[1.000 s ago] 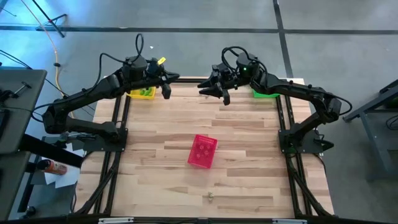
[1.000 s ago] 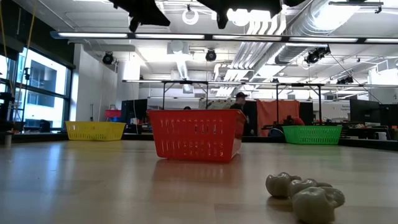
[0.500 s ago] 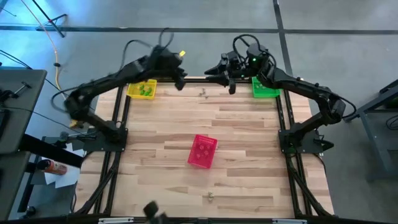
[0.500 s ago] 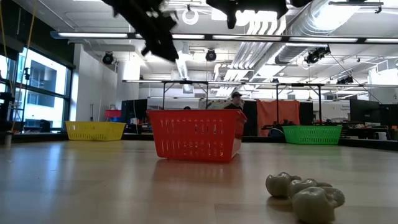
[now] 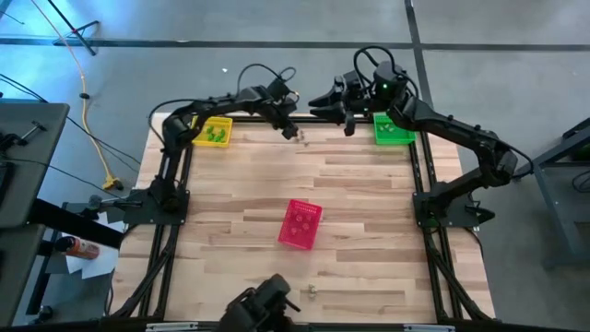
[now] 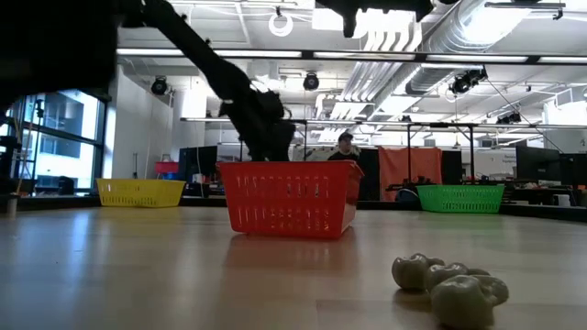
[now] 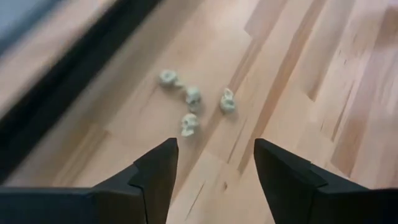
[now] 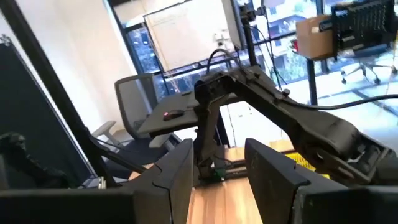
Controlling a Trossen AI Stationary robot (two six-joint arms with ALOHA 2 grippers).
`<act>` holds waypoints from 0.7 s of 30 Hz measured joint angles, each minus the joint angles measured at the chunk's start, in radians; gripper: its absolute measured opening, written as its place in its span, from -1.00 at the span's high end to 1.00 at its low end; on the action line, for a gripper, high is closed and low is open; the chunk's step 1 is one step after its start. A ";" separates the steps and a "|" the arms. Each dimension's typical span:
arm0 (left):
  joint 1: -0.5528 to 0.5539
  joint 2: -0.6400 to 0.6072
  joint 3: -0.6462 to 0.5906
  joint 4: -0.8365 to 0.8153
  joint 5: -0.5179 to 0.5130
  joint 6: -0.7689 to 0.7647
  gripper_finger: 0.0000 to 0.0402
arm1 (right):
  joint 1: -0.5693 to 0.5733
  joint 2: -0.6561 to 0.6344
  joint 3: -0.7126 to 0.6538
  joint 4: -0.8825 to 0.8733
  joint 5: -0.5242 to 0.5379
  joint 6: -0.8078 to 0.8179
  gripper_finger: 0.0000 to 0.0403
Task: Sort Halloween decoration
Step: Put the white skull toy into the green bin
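Note:
Several tiny pale skull-shaped trinkets (image 7: 194,102) lie loose on the wood near the table's far edge (image 5: 302,138). My left gripper (image 7: 214,146) hangs just above and short of them, open, with nothing between its fingers; in the high view it (image 5: 292,131) is at the far middle. Another small clump of pale trinkets (image 6: 449,286) lies by the near edge (image 5: 312,291). Green trinkets (image 5: 217,136) lie in the yellow basket (image 5: 201,132). My right gripper (image 5: 344,117) hovers open and high beside the green basket (image 5: 395,130).
A pink mesh basket (image 5: 300,224) lies on the table's middle, red in the low view (image 6: 289,197). The yellow and green baskets stand at the far corners. A dark object (image 5: 263,304) juts over the near edge. Bare wood lies between the baskets.
My left gripper has swung from above the yellow basket toward the table's right along the far edge and come down to the pale trinkets. My right gripper has drawn back toward the far edge and the green basket. A dark object has come in at the near edge.

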 joint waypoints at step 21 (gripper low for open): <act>-0.031 0.099 0.014 0.063 -0.081 0.416 0.00 | 0.029 0.000 0.000 -0.033 0.117 0.008 0.31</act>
